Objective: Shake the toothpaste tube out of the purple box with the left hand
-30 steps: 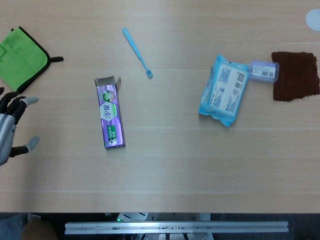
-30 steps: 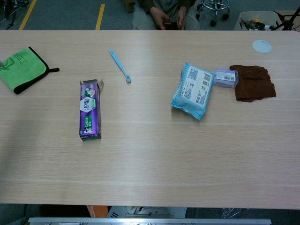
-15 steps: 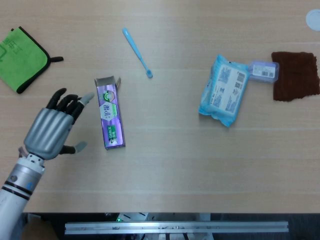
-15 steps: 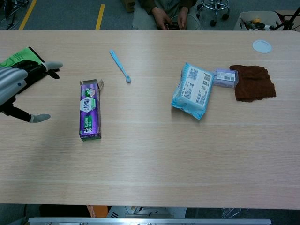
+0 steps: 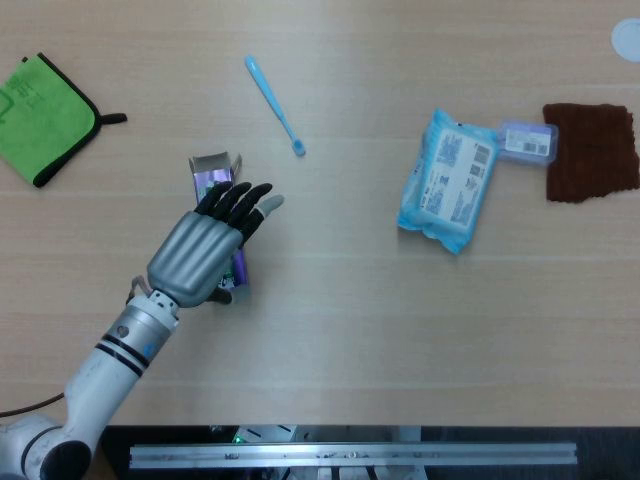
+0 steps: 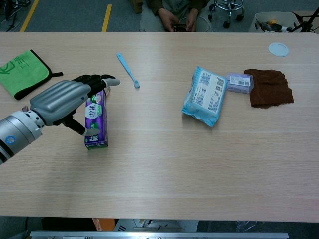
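Observation:
The purple toothpaste box lies flat on the table, its open flap end pointing away from me. My left hand hovers over the box with fingers spread apart, covering most of it in the head view. In the chest view the left hand sits above and just left of the box, thumb over its near part. I cannot tell whether it touches the box. No toothpaste tube shows. My right hand is not visible in either view.
A blue toothbrush lies beyond the box. A green cloth is at the far left. A blue wipes pack, a small lilac packet, a brown cloth and a white lid sit at the right.
My left hand has swept in from the left edge and now sits over the purple box. The box itself has not moved.

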### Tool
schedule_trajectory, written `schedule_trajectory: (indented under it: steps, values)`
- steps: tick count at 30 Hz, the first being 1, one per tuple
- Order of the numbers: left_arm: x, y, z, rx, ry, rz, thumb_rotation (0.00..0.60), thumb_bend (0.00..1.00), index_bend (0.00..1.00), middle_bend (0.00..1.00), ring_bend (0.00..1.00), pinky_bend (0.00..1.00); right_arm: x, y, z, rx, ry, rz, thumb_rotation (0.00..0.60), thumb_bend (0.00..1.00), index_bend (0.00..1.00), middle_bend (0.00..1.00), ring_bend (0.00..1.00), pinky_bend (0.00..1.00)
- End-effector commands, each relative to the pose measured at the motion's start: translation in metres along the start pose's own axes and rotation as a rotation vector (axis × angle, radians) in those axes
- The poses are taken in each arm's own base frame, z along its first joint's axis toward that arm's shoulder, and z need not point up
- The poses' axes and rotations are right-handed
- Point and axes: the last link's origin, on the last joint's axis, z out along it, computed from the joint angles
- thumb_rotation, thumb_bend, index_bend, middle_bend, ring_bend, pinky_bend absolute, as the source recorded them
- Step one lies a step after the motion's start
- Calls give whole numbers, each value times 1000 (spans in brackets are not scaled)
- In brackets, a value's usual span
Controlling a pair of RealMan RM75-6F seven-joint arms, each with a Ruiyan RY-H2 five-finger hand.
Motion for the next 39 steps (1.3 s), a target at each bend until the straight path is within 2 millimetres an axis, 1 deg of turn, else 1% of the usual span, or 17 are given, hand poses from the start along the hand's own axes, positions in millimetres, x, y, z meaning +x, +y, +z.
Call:
schedule_trajectory:
  steps: [1, 6, 10, 21, 23, 26, 31, 35, 39]
  values:
    - [-8, 13, 20, 4, -8, 19, 600, 162, 0, 29, 20, 68, 0, 2, 1, 0, 0, 0, 600, 276, 393, 396, 375, 436]
    - [-23, 21, 38, 39, -33, 51, 600, 162, 0, 21, 15, 68, 2, 4, 2, 2, 4, 2, 600, 276, 393, 396, 375, 436]
    - [-36, 24, 48, 72, -51, 63, 600, 162, 0, 11, 7, 68, 4, 6, 1, -4, 6, 5, 600, 275, 393, 396, 375, 436]
    - [-64, 16, 64, 193, -94, 21, 600, 162, 0, 0, 0, 68, 6, 7, -4, -5, 10, 16, 600, 276, 393, 396, 375, 436]
    - [-66, 11, 66, 211, -72, 67, 600, 162, 0, 0, 0, 68, 6, 6, -4, -3, 12, 16, 600, 275, 393, 396, 375, 436]
    - [-69, -1, 63, 246, -50, 125, 600, 162, 0, 0, 0, 68, 7, 7, -4, -5, 13, 11, 600, 276, 393, 396, 375, 436]
    - [-63, -27, 49, 318, -7, 197, 600, 162, 0, 0, 0, 68, 7, 6, -3, -2, 13, 11, 600, 275, 393, 396, 375, 436]
    - [-57, -51, 31, 377, -7, 271, 600, 162, 0, 0, 0, 68, 8, 2, -1, 10, 12, 12, 600, 275, 393, 396, 375, 436]
    - [-52, -69, 14, 422, -14, 283, 600, 162, 0, 0, 0, 68, 9, -3, 2, 24, 15, 8, 600, 276, 393, 396, 375, 436]
